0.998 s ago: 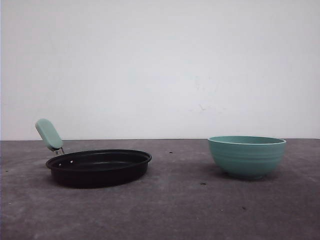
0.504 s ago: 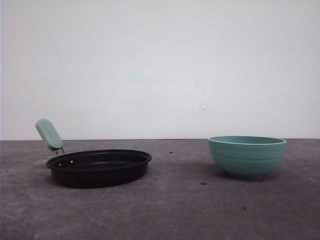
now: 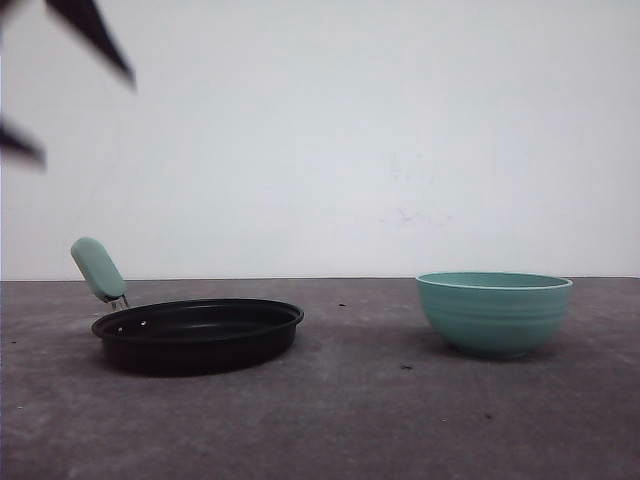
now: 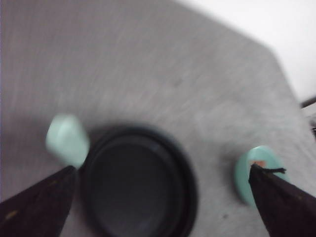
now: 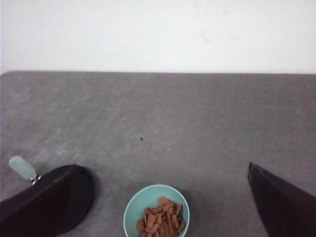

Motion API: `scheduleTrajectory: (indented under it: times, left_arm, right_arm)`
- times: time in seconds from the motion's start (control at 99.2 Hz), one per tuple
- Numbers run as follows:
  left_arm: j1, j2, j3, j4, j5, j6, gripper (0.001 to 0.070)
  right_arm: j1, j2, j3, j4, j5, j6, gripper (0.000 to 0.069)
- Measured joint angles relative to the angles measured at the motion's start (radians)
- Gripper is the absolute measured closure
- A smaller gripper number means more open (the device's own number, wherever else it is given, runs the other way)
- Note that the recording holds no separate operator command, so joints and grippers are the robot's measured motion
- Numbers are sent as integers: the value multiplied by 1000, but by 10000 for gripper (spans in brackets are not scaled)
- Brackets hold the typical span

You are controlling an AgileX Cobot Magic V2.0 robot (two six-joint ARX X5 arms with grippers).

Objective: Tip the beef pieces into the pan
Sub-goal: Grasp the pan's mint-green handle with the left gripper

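Grey tabletop runs across the front view, with the pan sitting on its left half, black and shallow, its mint-green handle angled up toward the back left. Well apart on the right stands a teal ribbed bowl, upright; its contents are hidden behind the rim from here. High in the upper left corner the left gripper shows as two dark blurred tips spread wide, nothing between them.

From the left wrist camera, blurred, the pan lies below between the two dark fingers, which stand far apart and grasp nothing. The handle shows pale green beside the pan's rim, and the bowl sits off to the side with a hint of orange inside.

Over the right wrist camera, the bowl lies between the right gripper's dark fingers, which are spread wide and empty. The beef pieces are heaped inside the bowl, orange-brown chunks. The pan's edge and handle show beside one finger.
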Motion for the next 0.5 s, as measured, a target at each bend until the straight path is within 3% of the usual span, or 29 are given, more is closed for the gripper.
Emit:
scheduleTrajectory:
  times: [0.373, 0.434, 0.504]
  left_arm:
    - [-1, 380, -33, 314, 56, -114, 41]
    - [-1, 421, -33, 367, 56, -137, 81]
    - [-1, 457, -33, 412, 56, -162, 191]
  right_arm:
    - [0, 0, 0, -98, 0, -13, 7]
    - [0, 0, 0, -118, 1, -16, 7]
    - [0, 0, 0, -139, 17, -16, 7]
